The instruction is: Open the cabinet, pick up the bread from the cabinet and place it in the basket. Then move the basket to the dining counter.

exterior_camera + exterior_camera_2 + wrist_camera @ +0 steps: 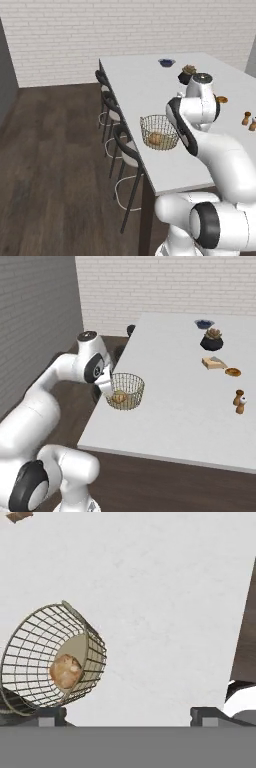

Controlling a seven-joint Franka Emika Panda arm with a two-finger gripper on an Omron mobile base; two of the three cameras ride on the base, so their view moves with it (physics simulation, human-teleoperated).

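Basket: the round open basket of thin tan-gold wire mesh with a solid beige base (pixel 159 132) stands upright on the long white flat dining counter (pixel 150 85), near the counter's long edge where the stools are lined up.
Bread: the small rounded golden-brown roll (pixel 65 670) lies inside the basket, resting on its beige base; from both base cameras it shows through the mesh.
My jaws: my two-finger gripper (pixel 127 714) stands spread wide, pinching nothing. In the hand camera my two dark finger tips rise at the bottom of the frame, well apart from each other.
Basket relative to my jaws: in the hand camera the basket sits off to the side of one finger tip (pixel 50 714), its mesh wall just beside that tip, not in the gap between the two tips. Bare white counter lies between my jaws. Whether the mesh touches that tip I cannot tell.
My arm: in the right base view my white hand hangs just beside the basket's rim, on the side of the counter's edge.
Stools: dark-framed stools with pale seats (pixel 126 150) stand in a row along the counter's long side, over a dark wood floor.
Elsewhere on the counter: a small dark blue bowl (pixel 204 323), a black pot holding a brownish-green plant (pixel 212 340) and a pair of small brown shakers (pixel 239 401) stand well apart from the basket.
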